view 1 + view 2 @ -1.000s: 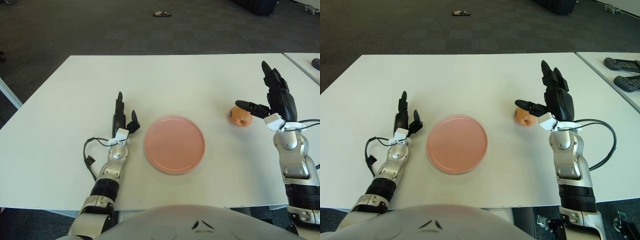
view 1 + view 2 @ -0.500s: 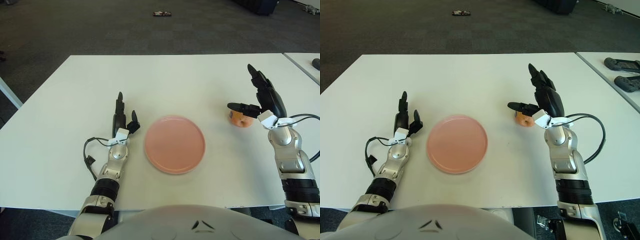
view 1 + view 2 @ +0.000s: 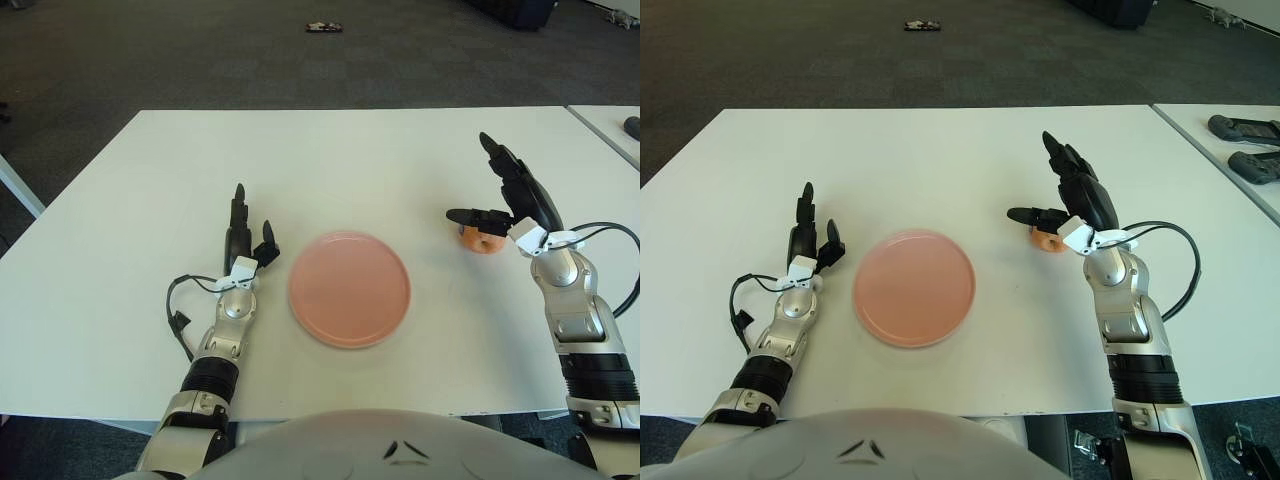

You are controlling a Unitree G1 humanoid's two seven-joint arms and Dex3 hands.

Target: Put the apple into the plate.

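The left hand (image 3: 243,245) lay left of the plate (image 3: 350,288), fingers straight and holding nothing. The plate sat mid-table (image 3: 330,160). To its right the apple (image 3: 480,241) was half hidden behind the right hand (image 3: 510,200), whose spread fingers hovered over it; I couldn't tell whether they touched.

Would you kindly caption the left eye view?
Open right hand over the apple, pink plate bare, left hand idle beside it.

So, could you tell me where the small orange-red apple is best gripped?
Around the round sides of the small orange-red apple, from above and its right, probably: the open right hand is already near it, and the pink round plate lies left.
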